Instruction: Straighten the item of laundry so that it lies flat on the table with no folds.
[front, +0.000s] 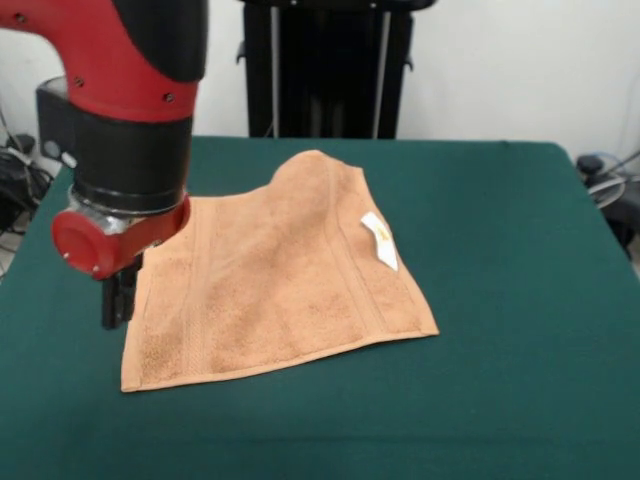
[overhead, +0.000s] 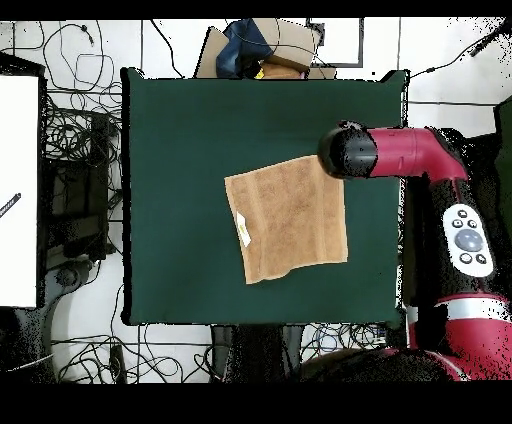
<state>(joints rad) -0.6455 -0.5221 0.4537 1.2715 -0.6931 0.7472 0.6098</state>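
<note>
The orange-brown towel (front: 270, 285) lies spread on the green table (front: 520, 260), a little askew. Its far edge rises in a soft hump (front: 312, 170). Stripe bands run near its left and right edges, and a small white tag (front: 380, 242) lies on its right part. My gripper (front: 118, 298) hangs under the red wrist at the towel's left edge, low by the cloth. In the overhead view the arm's end (overhead: 345, 152) covers one corner of the towel (overhead: 287, 218), and the tag (overhead: 241, 228) shows on the opposite side.
The black pedestal (front: 325, 70) stands behind the table's far edge. In the overhead view a cardboard box (overhead: 275, 45) and cables (overhead: 85, 150) lie off the table's edges, and a white panel (overhead: 20, 190) stands at the left.
</note>
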